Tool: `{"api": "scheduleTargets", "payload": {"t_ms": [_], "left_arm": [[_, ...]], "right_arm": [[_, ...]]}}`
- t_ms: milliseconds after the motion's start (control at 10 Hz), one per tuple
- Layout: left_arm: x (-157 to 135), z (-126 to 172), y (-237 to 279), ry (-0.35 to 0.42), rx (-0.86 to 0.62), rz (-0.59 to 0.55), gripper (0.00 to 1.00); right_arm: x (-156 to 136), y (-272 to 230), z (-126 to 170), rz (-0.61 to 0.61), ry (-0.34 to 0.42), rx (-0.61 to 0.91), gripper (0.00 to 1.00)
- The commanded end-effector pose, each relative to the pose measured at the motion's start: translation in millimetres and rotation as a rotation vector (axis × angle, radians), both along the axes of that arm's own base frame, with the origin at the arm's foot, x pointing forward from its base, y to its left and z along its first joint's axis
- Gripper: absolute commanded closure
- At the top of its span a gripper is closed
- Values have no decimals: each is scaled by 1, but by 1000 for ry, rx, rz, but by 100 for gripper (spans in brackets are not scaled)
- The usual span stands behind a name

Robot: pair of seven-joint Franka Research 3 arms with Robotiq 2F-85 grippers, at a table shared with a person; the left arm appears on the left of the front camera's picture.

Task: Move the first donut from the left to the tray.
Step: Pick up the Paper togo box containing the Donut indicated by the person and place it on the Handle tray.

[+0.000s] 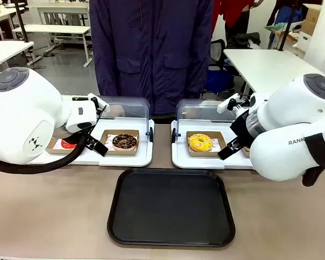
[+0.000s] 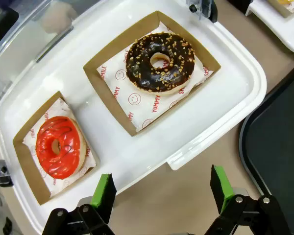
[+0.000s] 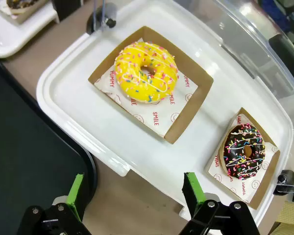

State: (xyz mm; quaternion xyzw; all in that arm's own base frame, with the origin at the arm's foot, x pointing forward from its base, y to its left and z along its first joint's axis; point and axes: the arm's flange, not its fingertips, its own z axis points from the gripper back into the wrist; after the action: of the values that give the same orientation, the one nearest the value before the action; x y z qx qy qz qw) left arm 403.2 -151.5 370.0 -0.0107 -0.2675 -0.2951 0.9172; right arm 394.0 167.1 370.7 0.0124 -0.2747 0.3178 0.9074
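Left gripper (image 2: 162, 192) spread wide, nothing held. Red donut (image 2: 58, 146) seen in cardboard box (image 2: 20, 164), ahead-left of pincer, not touched. Black tray (image 2: 279, 147) seen to right of pincer. Right gripper (image 3: 134, 193) spread wide, empty.

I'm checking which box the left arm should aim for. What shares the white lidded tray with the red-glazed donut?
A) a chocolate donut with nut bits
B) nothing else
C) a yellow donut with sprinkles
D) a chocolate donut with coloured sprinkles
A: in the left wrist view the red-glazed donut sits in its box on the same white tray as a chocolate donut topped with nut bits.
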Motion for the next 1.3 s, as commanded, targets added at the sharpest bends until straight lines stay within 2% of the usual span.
{"api": "scheduleTargets", "payload": {"t_ms": [0,900,1000,1200], "left_arm": [[0,0,0,0,0,0,0],[0,0,0,0,0,0,0],[8,32,10,-7,-54,-11,0],[26,91,41,55,-128,-39,0]], "right_arm": [[0,0,0,0,0,0,0],[0,0,0,1,0,-1,0],[16,-3,34,1,19,-6,0],[37,-21,99,4,39,68,0]]}}
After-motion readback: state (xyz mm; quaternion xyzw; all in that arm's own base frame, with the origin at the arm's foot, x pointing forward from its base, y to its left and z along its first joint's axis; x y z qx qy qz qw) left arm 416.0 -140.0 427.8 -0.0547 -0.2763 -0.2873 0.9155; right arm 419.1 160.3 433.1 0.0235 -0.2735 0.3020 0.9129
